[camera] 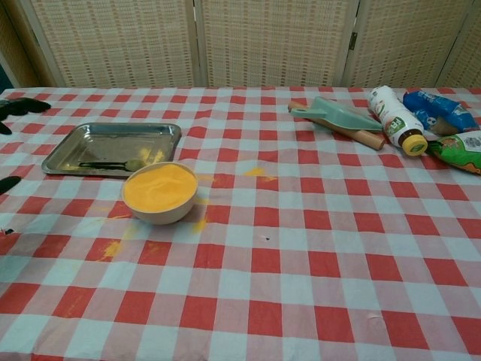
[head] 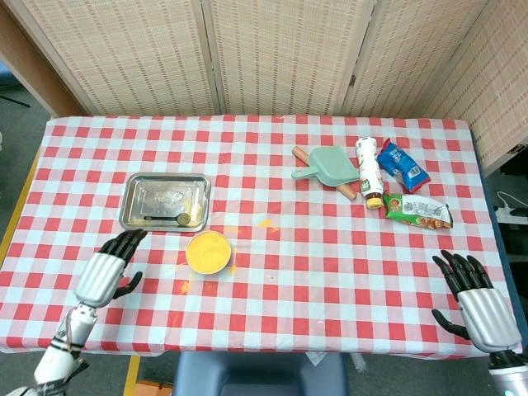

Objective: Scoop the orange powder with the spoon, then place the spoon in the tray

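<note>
A round bowl of orange powder stands just in front of the metal tray. The dark spoon lies flat in the tray along its near edge, with its bowl at the tray's front right corner. My left hand hangs open near the table's front left edge, apart from tray and bowl, holding nothing. In the chest view only its dark fingertips show at the left border. Open as well, my right hand is at the front right corner.
At the back right lie a green dustpan over a wooden rolling pin, a white bottle on its side, a blue packet and a green snack bag. Orange powder spills dot the cloth near the bowl.
</note>
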